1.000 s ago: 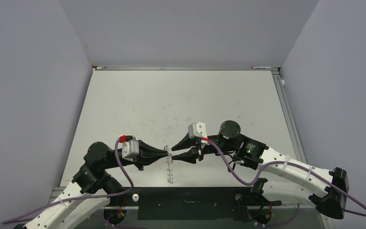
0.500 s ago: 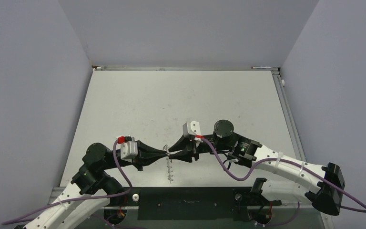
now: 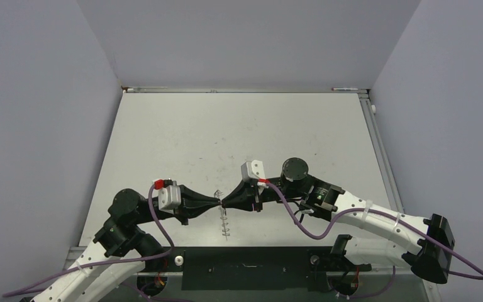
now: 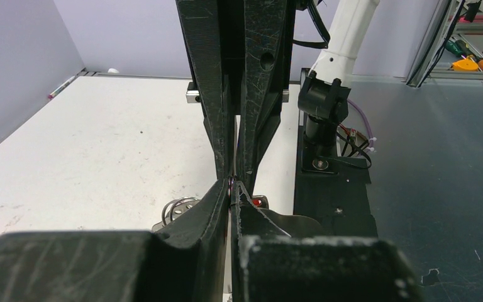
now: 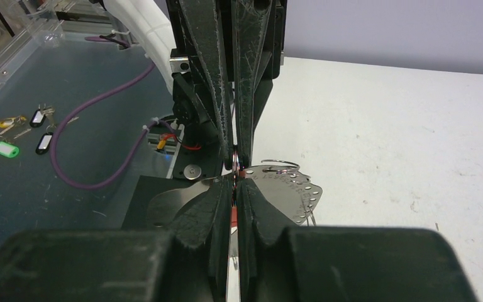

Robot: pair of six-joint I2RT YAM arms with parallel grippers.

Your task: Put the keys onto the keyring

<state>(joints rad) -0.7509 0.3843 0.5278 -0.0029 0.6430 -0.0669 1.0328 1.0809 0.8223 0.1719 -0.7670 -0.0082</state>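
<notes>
In right gripper [image 5: 235,182], red key [image 5: 241,172]

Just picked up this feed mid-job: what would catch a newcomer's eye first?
The left gripper and right gripper meet tip to tip, jaws of both closed, over the near middle of the table. The silvery keyring is beneath that meeting point, and a red speck of the key shows beside it in the right wrist view.

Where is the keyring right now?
In the top view the keyring lies near the table's front edge, slightly left of centre, just on the near side of where the left gripper and right gripper meet tip to tip.
</notes>
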